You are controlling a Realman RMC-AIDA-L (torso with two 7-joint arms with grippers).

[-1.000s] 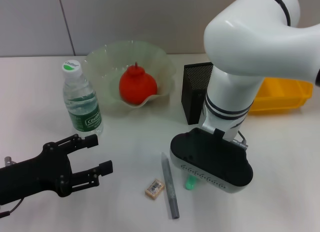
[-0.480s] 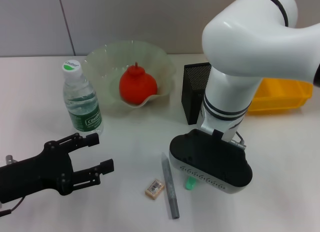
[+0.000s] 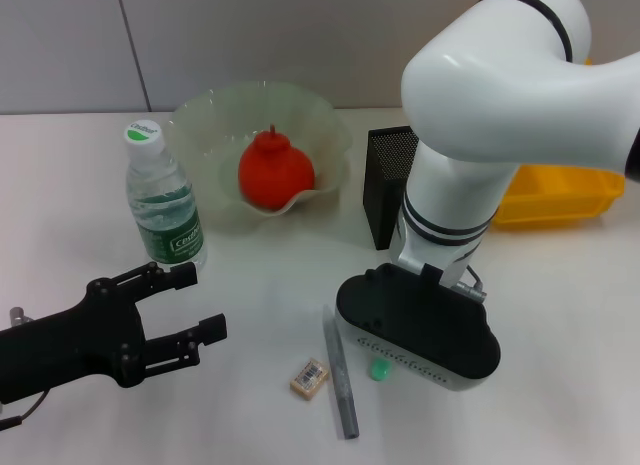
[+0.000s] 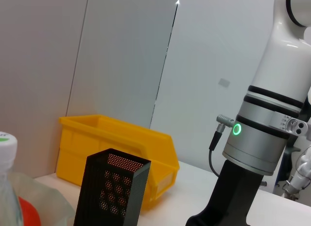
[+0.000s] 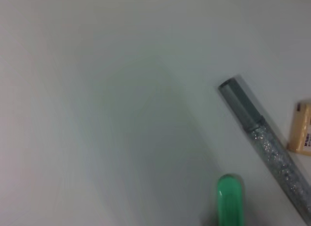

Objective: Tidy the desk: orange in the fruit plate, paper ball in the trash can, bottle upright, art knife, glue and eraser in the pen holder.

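Nearest the robot on the desk [image 3: 560, 315], we find three small items lying close together. The eraser [image 3: 310, 376] lies flat with its barcode label up, just beside the near half of the art knife [image 3: 339, 373], a slim grey stick lying lengthwise toward the robot. On the knife's other side, a green-capped piece [image 3: 379, 368] that we take for the glue pokes out from under the right gripper [image 3: 418, 326]; only its green end shows. In the right wrist view the same three items appear: green cap [image 5: 229, 198], knife [image 5: 265, 143] and eraser [image 5: 302, 135], none touching another.

The right gripper's black and white housing hangs low over the glue. We cannot tell how its fingers stand, as the housing hides them.

The left gripper [image 3: 185, 305] sits low at the near left, well apart from the small items, its two black fingers [image 3: 170, 278] spread apart and holding nothing.

Farther back, the bottle [image 3: 164, 210] stands upright, cap on. Behind and beside it the fruit plate [image 3: 205, 120] holds the orange [image 3: 275, 173], stem up. To the right the pen holder [image 3: 390, 183] stands upright, partly masked by the right arm. The trash can [image 3: 565, 190] lies beyond it at the far right. We see no paper ball on the desk.
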